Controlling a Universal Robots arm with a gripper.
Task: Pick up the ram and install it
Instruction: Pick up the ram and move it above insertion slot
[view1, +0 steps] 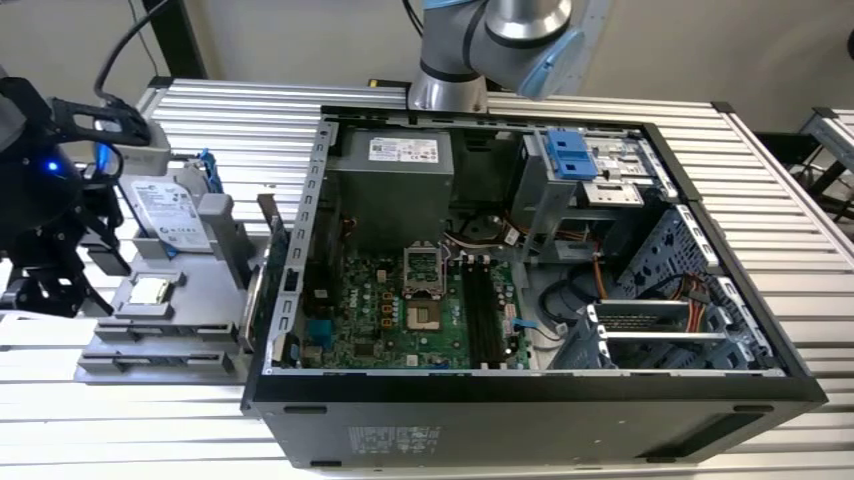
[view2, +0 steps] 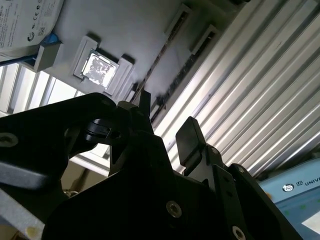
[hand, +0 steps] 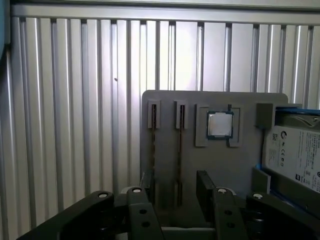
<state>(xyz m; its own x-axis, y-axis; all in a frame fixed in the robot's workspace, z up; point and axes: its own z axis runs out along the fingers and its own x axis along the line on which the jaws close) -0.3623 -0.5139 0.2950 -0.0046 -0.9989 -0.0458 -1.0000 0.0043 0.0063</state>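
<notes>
Currently the gripper (hand: 176, 192) hangs over the near end of a grey holder tray (hand: 235, 170), on the exterior view's left, well apart from the case. Jaws stand spread, with a clear gap between the two black fingers (hand: 205, 187).

The ram (hand: 181, 145) sits on edge in a slot of the tray, seen as a thin dark line. In the first wrist view it lines up with the gap between the fingers. The pads do not touch it.

A second stick (hand: 153, 140) stands in the neighbouring slot, parallel and just beside, running close to one finger.

Around it:
- A square silver processor chip (hand: 220, 125) lies flat in its own recess mid-tray, between the slots and the hard drive (hand: 295, 150).
- The drive occupies the tray's far end, label up, and stands clear of the fingers.

To the right of the tray:
- An opened computer case (view1: 534, 400) lies on its side.
- The green motherboard (view1: 387, 320) faces up, with black memory slots (view1: 483, 310) along its right part.
- A grey power supply (view1: 394, 180) sits at the far end, and a blue-fronted drive cage (view1: 567, 150) at the far right.

Everything rests on a ribbed aluminium table (view1: 240, 120). The arm (view1: 494, 40) rises at the table's far edge, behind the case. A black cable (view1: 127, 50) drapes down toward the gripper.
</notes>
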